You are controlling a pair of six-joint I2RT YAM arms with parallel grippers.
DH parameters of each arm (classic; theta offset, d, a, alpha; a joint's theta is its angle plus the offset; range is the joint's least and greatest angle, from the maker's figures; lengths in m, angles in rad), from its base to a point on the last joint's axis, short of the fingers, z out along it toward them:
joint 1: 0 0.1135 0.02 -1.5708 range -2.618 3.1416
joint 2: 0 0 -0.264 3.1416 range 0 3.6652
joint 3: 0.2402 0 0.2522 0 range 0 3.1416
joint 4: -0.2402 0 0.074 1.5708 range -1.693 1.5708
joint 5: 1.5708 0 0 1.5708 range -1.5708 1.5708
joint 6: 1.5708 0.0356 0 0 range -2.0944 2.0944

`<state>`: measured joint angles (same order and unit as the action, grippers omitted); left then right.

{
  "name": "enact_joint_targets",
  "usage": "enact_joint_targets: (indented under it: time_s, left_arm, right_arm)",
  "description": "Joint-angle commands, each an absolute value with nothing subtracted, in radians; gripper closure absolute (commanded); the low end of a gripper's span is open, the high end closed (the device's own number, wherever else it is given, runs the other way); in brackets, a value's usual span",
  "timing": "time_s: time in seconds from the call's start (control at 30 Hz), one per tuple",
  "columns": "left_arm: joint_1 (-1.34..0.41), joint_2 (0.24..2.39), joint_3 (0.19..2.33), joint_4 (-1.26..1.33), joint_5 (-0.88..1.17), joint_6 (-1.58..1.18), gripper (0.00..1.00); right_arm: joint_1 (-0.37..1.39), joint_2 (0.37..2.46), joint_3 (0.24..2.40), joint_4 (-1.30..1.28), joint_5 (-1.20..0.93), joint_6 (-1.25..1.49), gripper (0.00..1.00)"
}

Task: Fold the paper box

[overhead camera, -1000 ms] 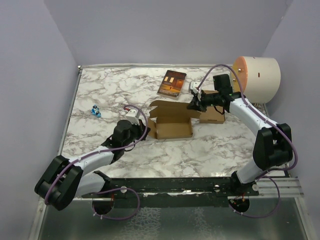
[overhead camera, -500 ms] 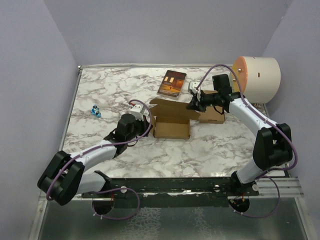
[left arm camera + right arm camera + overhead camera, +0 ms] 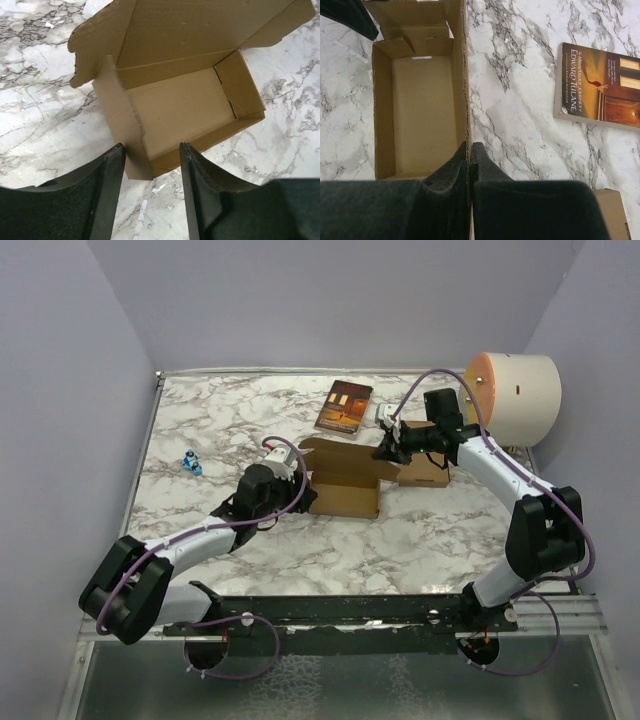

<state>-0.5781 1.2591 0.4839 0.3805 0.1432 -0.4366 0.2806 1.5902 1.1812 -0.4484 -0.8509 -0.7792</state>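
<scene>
While right fingers (image 3: 445, 185) clamp a wall edge of the brown cardboard box (image 3: 422, 115), left fingers (image 3: 107, 200) stand apart, flanking its corner.

A robotics lab test cell: plain lilac walls (image 3: 300, 300) enclosing a marble-patterned table (image 3: 220, 410), two arms (image 3: 190, 545) bolted to its rail (image 3: 350, 612).

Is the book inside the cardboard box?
No, the book lies on the table outside the box, whose inside is bare cardboard.

On the tabletop (image 3: 400, 540) the paper box (image 3: 343, 492) lies centre, a book (image 3: 344, 406) behind it, a carton (image 3: 428, 476) just right, perhaps touching
</scene>
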Motion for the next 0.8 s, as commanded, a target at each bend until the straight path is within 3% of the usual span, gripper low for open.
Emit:
enact_joint_targets:
  time_s: [0.0,0.33,0.43,0.6,0.77]
  left_arm:
    - [-0.565,1.261,0.477,0.445,0.211,-0.48,0.46]
    - [-0.456,1.231,0.392,0.645,0.408,-0.633,0.28]
    - [-0.426,1.225,0.37,0.702,0.458,-0.678,0.17]
    - [-0.36,1.199,0.333,0.775,0.493,-0.752,0.15]
    - [-0.272,1.098,0.307,0.685,0.429,-0.745,0.17]
  right_arm:
    - [0.287,1.596,1.177,-0.459,-0.833,-0.784,0.99]
    - [0.287,1.603,1.178,-0.463,-0.83,-0.787,0.99]
    - [0.287,1.607,1.178,-0.465,-0.829,-0.789,0.99]
    - [0.287,1.608,1.18,-0.468,-0.827,-0.791,0.99]
    - [0.287,1.608,1.178,-0.468,-0.828,-0.793,0.99]
